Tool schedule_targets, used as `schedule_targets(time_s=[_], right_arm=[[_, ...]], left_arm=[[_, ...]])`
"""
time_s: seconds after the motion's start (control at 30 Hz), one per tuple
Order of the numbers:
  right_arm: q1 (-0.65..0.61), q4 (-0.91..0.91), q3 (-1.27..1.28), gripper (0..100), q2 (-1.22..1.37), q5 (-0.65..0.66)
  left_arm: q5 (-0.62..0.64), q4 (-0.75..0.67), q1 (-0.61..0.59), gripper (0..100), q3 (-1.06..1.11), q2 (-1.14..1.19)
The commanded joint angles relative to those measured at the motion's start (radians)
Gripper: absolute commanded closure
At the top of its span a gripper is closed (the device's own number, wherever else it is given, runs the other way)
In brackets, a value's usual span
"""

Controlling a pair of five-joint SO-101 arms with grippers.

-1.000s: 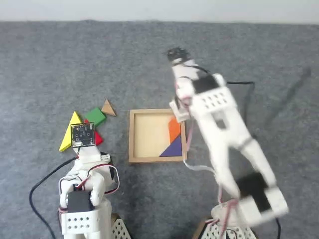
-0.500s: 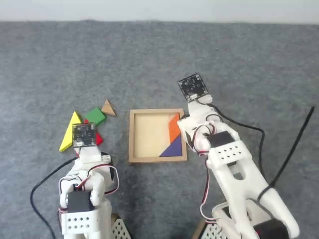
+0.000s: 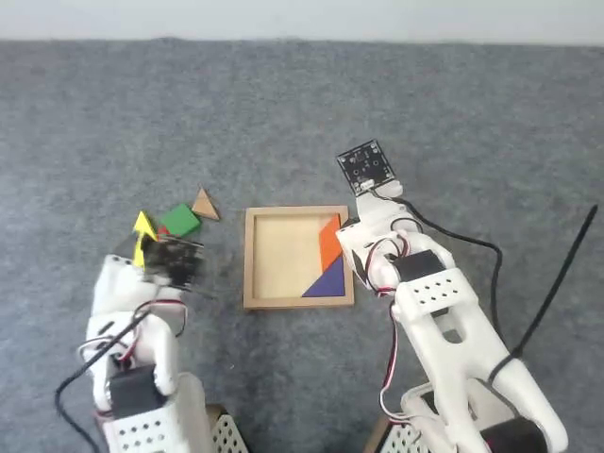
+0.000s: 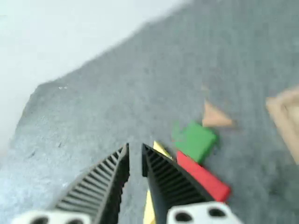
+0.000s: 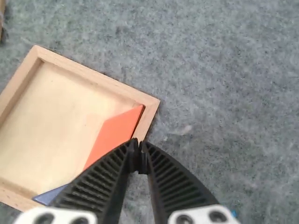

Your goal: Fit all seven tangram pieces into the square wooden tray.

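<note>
On the grey table [image 3: 283, 113] the square wooden tray [image 3: 251, 260] holds an orange piece [image 3: 329, 243] and a purple triangle [image 3: 330, 281] along its right side. The right gripper [image 5: 138, 151], fingers closed on nothing, hovers at that rim. The left gripper [image 4: 135, 156], fingers narrowly parted and empty, is over the yellow triangle [image 3: 143, 226], near the red piece [image 4: 203, 176], green square [image 3: 179, 221] and small tan triangle [image 3: 204, 203]

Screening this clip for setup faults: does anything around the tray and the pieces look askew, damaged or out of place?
Nothing stands out. The orange piece and purple piece lie flat against the tray's right wall. The green piece, red piece, yellow piece and tan piece sit bunched on the carpet beside it.
</note>
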Motion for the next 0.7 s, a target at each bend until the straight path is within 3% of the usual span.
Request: schedule_targets(time_s=[0.0, 0.17, 0.37, 0.53, 0.67], right_arm=[[-0.022, 0.012, -0.012, 98.8, -0.038, 0.014], [-0.022, 0.012, -0.012, 98.8, -0.038, 0.014], [-0.025, 0.012, -0.012, 98.8, -0.038, 0.014], [-0.024, 0.005, -0.008, 98.8, -0.038, 0.014], [-0.027, 0.004, -0.008, 98.8, -0.038, 0.014]], left_arm=[[0.078, 0.008, -0.018, 92, -0.188, 0.118], [0.087, 0.021, 0.002, 92, -0.395, 0.588], [0.087, 0.144, 0.106, 92, -0.661, 1.126], [0.087, 0.149, 0.098, 91, -0.799, 1.35], [0.146, 0.15, 0.14, 78, -0.905, 1.435]])
